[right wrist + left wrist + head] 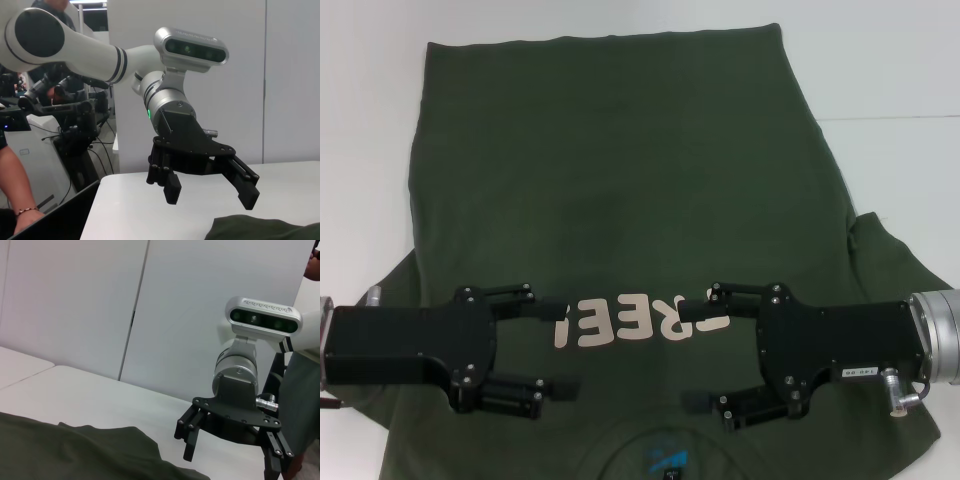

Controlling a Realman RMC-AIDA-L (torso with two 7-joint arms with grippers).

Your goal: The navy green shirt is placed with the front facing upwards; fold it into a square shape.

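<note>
- The shirt (620, 200) is lying flat on the white table (900, 60), front up, with its pale letters (630, 322) showing between your two grippers and the collar with its teal label (660, 460) at the near edge of the head view.
- One sleeve is spreading out on the robot's right, and the hem is lying at the far end.
- Your left gripper (558, 345) is hovering over the chest of the shirt on the left, jaws gaping wide and pointing toward the middle; the right wrist view is showing it (210, 192) above the table with nothing between the fingers.
- Your right gripper (705, 360) is facing it from the right, also spread wide and empty, well above the lettering; the left wrist view is showing it (230, 455) high over the cloth.
</note>
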